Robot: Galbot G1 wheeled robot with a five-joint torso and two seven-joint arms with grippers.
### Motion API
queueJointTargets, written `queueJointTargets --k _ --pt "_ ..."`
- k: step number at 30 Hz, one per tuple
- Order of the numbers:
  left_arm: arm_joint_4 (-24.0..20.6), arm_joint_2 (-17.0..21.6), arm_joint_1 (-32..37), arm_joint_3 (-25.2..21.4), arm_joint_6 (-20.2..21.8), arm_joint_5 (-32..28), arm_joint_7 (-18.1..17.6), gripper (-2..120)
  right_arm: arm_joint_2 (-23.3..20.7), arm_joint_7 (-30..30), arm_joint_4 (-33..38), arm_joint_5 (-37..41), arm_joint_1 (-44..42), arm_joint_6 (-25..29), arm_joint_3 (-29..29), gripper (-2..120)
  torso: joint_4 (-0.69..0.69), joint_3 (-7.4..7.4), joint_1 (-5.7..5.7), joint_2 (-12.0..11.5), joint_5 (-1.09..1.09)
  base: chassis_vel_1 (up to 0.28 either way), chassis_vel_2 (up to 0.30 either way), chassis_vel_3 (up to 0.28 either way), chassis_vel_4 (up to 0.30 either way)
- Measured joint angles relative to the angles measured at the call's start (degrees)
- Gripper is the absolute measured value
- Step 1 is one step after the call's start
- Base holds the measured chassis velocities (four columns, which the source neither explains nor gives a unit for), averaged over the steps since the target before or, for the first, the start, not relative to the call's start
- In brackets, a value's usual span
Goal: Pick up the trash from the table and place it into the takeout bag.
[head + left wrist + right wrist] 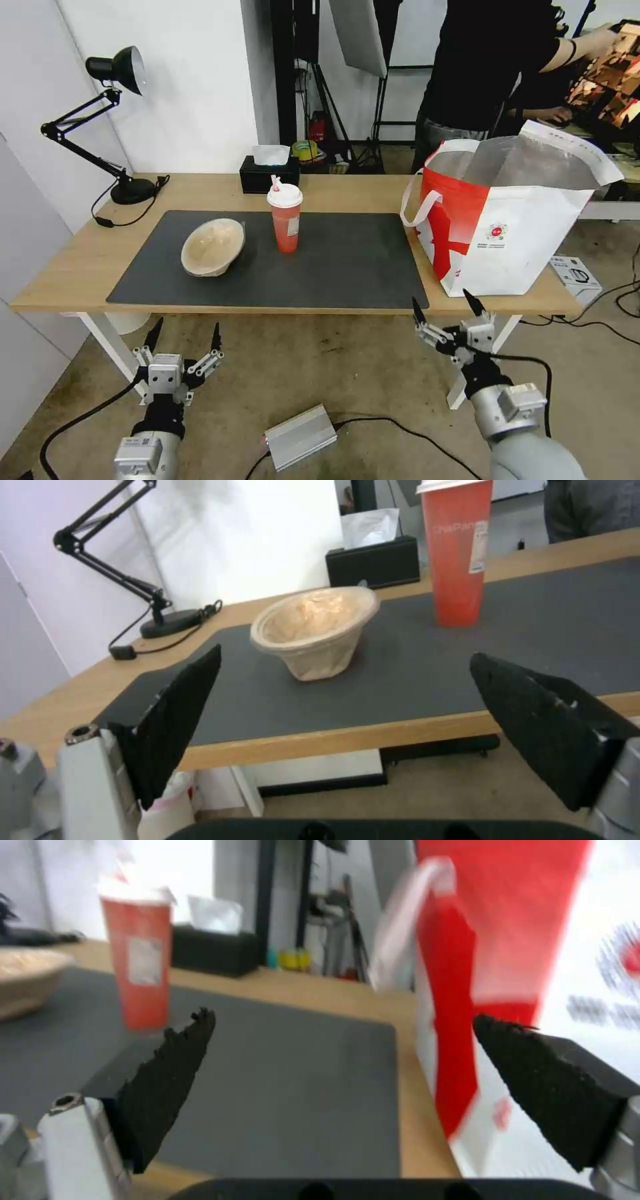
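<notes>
A: We started from the bench [80, 267], long and light-wood, with its dark mat [333, 260]. The takeout bag [507, 227] stood open-mouthed at our right end, just beyond the mat's edge.

B: And the trash? We saw the red drink cup [285, 219] upright mid-mat, the tan pulp bowl [212, 247] tilted just beside it, apart.

A: Both end effectors hung in front of the bench, higher than its top. Our left end effector [185, 336] was spread wide and empty, facing the bowl; our right end effector [448, 308] likewise gaped, holding nothing, near the bag.

B: We judged the tilted bowl might roll or skid under a pinch, and a careless reach could topple the tall cup.
</notes>
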Motion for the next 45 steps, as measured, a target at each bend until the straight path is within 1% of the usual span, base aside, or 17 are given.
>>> queueJointTargets --k 1,3,5,6,10,11,15,16,19,20,21,24,29,31,34,41,45 --pt "0.0 0.0 0.0 0.0 0.0 0.0 0.0 100 0.0 0.0 0.0 0.0 0.0 0.0 0.0 99 0.0 0.0 0.0 0.0 0.0 0.0 0.0 0.0 0.0" --pt "0.24 0.41 -0.3 0.29 0.03 -0.05 0.04 100 -2.08 -1.47 0.03 2.19 3.29 0.0 -0.67 100 -0.02 0.0 0.0 0.0 0.0 0.0 0.0 0.0 0.0" --pt "0.29 0.55 -0.36 0.37 0.06 -0.1 0.06 100 -3.94 -2.83 0.18 5.28 6.87 -0.07 -2.31 100 0.01 0.0 0.0 0.0 0.01 0.0 0.0 0.0 0.0" --pt "0.29 0.55 -0.36 0.37 0.06 -0.1 0.06 100 -3.94 -2.83 0.18 5.28 6.87 -0.07 -2.31 100 0.01 0.0 0.0 0.0 0.01 0.0 0.0 0.0 0.0" --pt "0.3 0.7 -0.48 0.46 0.13 -0.15 0.1 100 -6.84 -5.31 0.5 11.51 13.22 -1.31 -6.09 100 0.0 0.0 0.0 0.0 0.0 0.0 0.0 0.0 0.0" --pt "0.3 0.7 -0.48 0.46 0.13 -0.15 0.1 100 -6.84 -5.31 0.5 11.51 13.22 -1.31 -6.09 100 0.0 0.0 0.0 0.0 0.0 0.0 0.0 0.0 0.0" --pt "0.29 0.83 -0.56 0.4 0.16 -0.24 0.14 100 -8.91 -8.55 0.75 18.77 19.38 -3.86 -10.26 100 -0.01 0.0 0.0 0.0 0.0 0.0 0.0 0.0 0.0" --pt "0.29 0.83 -0.56 0.4 0.16 -0.24 0.14 100 -8.91 -8.55 0.75 18.77 19.38 -3.86 -10.26 100 -0.01 0.0 0.0 0.0 0.0 0.0 0.0 0.0 0.0" --pt "0.29 0.81 -0.63 0.32 0.17 -0.26 0.14 100 -10.14 -9.89 0.42 24.48 25.87 -6.82 -14.57 100 0.0 0.0 0.0 0.0 -0.01 0.0 0.0 0.0 0.0" --pt "0.3 0.77 -0.65 0.29 0.18 -0.27 0.14 100 -10.67 -10.34 0.0 27.4 29.09 -7.99 -17.17 100 -0.01 0.0 0.0 0.0 0.0 0.0 0.0 0.0 0.0" --pt "0.3 0.77 -0.65 0.29 0.18 -0.27 0.14 100 -10.67 -10.34 0.0 27.4 29.09 -7.99 -17.17 100 -0.01 0.0 0.0 0.0 0.0 0.0 0.0 0.0 0.0" --pt "0.37 0.64 -0.67 0.15 0.19 -0.29 0.13 100 -11.59 -12.93 -1.79 33.64 36.91 -11.75 -23.04 100 0.0 0.0 0.0 0.0 -0.01 0.0 0.0 0.0 0.0" --pt "0.39 0.55 -0.58 -0.28 0.19 -0.43 0.04 100 -10.96 -16.05 -5.42 38.97 44.75 -15.9 -28.65 100 0.0 0.0 0.0 -0.01 0.0 0.0 0.0 0.0 0.0" --pt "0.42 0.55 -0.56 -0.35 0.19 -0.44 -0.1 100 -10.71 -16.37 -6.09 39.63 45.83 -16.97 -29.16 100 0.0 0.0 0.0 0.0 -0.01 0.0 0.0 0.0 0.0" --pt "0.6 0.51 -0.43 -0.61 0.18 -0.47 -0.72 100 -8.99 -17.77 -10.18 40.78 50.76 -20.38 -31.71 100 0.0 0.0 0.0 -0.01 0.0 0.0 0.0 0.0 0.0" --pt "0.93 0.43 -0.47 -0.88 0.17 -0.5 -0.81 100 -6.66 -17.89 -14.67 39.82 55.16 -21.16 -34.84 100 0.0 0.0 0.0 0.0 -0.01 0.0 0.0 0.0 0.0" --pt "1.0 0.29 -0.48 -0.93 0.17 -0.5 -0.83 100 -5.3 -17.8 -17.67 38.6 58.04 -20.01 -36.78 100 0.0 0.0 0.0 -0.01 0.0 0.0 0.0 0.0 0.0"
